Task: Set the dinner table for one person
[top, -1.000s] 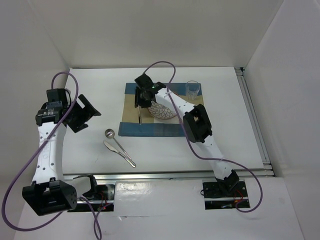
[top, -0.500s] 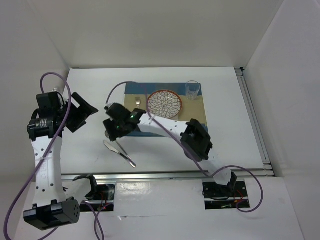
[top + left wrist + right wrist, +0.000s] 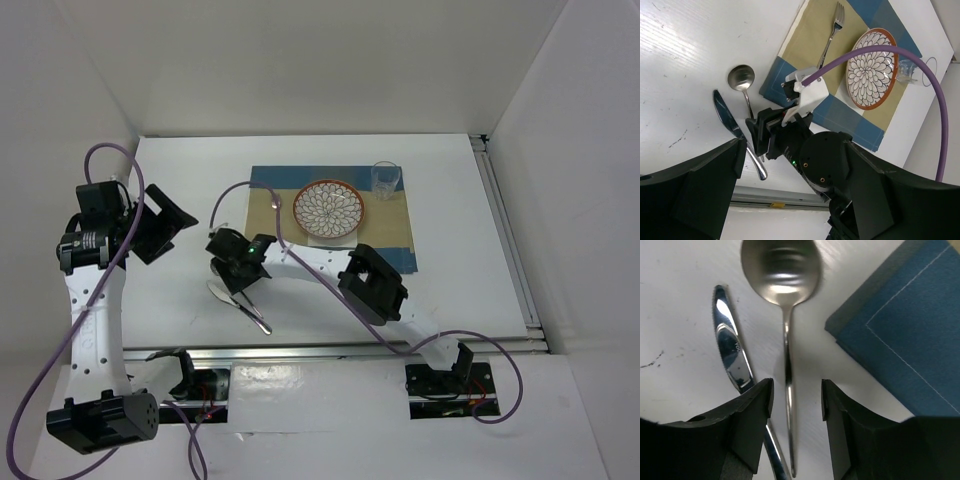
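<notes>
The white dinner table [image 3: 460,290] carries a blue-and-tan placemat [image 3: 390,235] with a patterned plate [image 3: 328,210], a glass [image 3: 385,178] and a fork [image 3: 832,30] on it. A spoon [image 3: 781,267] and a knife [image 3: 732,357] lie on the bare table left of the placemat. My right gripper [image 3: 796,397] is open and low over them, its fingers on either side of the spoon's handle; it also shows in the top view [image 3: 232,270]. My left gripper [image 3: 162,222] is open, empty, and raised at the table's left.
The right arm's purple cable [image 3: 920,70] arcs over the placemat and plate. A metal rail [image 3: 350,350] runs along the near edge and another [image 3: 510,240] along the right edge. White walls enclose the table.
My right gripper has moved from the placemat's left part, where the fork now lies, off the placemat to the spoon and knife. The left arm has shifted slightly.
</notes>
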{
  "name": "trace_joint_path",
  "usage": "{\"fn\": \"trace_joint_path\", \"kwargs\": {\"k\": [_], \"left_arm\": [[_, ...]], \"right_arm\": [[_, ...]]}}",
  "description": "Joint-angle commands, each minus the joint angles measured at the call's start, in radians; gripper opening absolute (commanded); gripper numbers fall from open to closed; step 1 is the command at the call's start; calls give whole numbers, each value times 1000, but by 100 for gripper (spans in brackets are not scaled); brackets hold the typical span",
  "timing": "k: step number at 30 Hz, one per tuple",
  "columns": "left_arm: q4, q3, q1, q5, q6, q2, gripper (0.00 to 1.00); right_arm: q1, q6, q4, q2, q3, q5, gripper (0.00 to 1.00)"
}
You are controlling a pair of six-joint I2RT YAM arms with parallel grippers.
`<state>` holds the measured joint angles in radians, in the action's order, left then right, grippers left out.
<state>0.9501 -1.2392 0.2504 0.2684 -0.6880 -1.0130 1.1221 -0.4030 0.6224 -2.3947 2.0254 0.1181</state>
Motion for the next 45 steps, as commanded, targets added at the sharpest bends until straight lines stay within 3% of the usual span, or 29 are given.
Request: {"fn": "trace_joint_path", "kwargs": {"k": [1,3,6,7,12,19,23,26,27,32,39,45], "left_arm": [[-13,-23,4,20,-1,1,94],[-13,-23,4,20,-1,1,94],[-13,-23,4,20,-1,1,94],[-13,-23,4,20,-1,1,94],[-13,-23,4,29,-1,1,94],[-22,-43,4,68,-1,-9,94],[-22,-43,4,58,-1,-18,94],[-22,-43,-5,58,-1,-18,94],[-22,-33,-5,58,-1,-18,94],[-31,-32,-5,58,-1,-18,94],[-31,-32,-14,37,18,-36,94],[-40,-22,-23,46,27,-36,95]], "right_arm": [[1,-5,8,-1,-13,55,52],[1,-5,17,-1,-13,67,49],[1,-5,55,-23,7,103,33],[1,-5,65,-23,18,116,22],[-8,13,117,24,120,74,0],[-30,32,117,222,101,75,0],[-50,-2,99,400,-106,146,0],[-122,-139,161,557,-305,274,0],[-186,-176,172,601,-430,308,0],[-417,-234,146,856,-738,269,0],[-652,-99,22,864,-858,203,0],[-726,30,-111,726,-812,149,0]]}}
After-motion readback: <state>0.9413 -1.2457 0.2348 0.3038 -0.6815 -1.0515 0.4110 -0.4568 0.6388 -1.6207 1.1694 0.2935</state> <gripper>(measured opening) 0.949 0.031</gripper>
